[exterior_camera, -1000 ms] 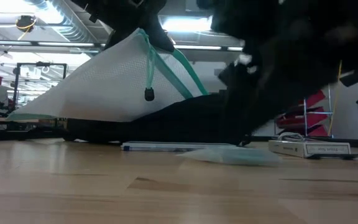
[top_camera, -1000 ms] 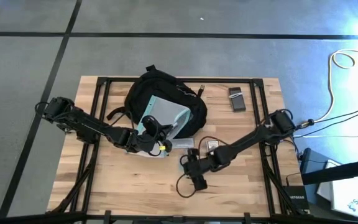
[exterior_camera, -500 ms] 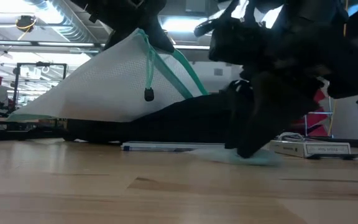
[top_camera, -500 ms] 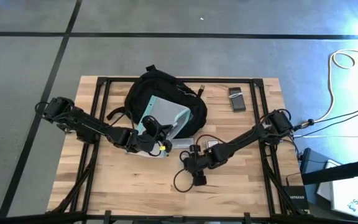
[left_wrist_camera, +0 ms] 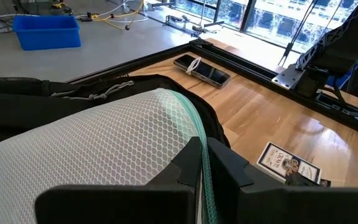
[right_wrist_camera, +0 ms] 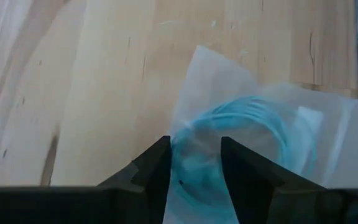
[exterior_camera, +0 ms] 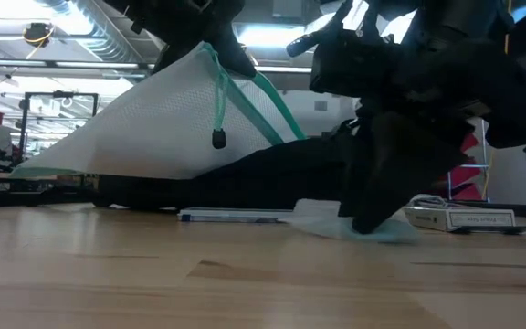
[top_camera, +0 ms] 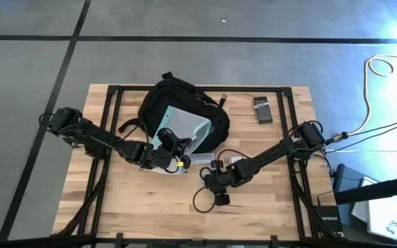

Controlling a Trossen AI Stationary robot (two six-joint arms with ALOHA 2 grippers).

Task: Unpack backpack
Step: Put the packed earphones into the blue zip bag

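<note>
The black backpack (top_camera: 178, 103) lies on the far middle of the table. A translucent white mesh pouch with a teal edge (top_camera: 183, 128) lies on top of it, slanting upward (exterior_camera: 144, 128). My left gripper (top_camera: 171, 145) is shut on this pouch at the backpack's near side. My right gripper (top_camera: 215, 178) points down at the table's middle. It is closing on a clear plastic bag holding a coiled teal cable (right_wrist_camera: 253, 130), which lies flat on the wood (exterior_camera: 336, 224). My left gripper pinches the pouch's teal zip edge (left_wrist_camera: 205, 163) between its two fingers, at the pouch's near, raised end. The pouch slants up from the backpack, its far end lying on top of it. My right gripper comes from above, pointing down. Its two fingers (right_wrist_camera: 157, 168) close on the clear bag's near part (right_wrist_camera: 194, 165), over the cable coil. The bag rests on the table, one edge (exterior_camera: 313, 210) raised.
A card box (top_camera: 234, 160) lies just right of my right gripper. A dark phone-like device (top_camera: 262, 110) lies at the far right. A thin flat item (top_camera: 202, 159) lies by the backpack's near side. A black cable loop (top_camera: 202, 202) lies near the right arm.
My right gripper has moved a little toward the table's far edge and come down on the clear bag. The bag's edge toward the backpack has risen off the wood. My left gripper and the pouch have kept still.
</note>
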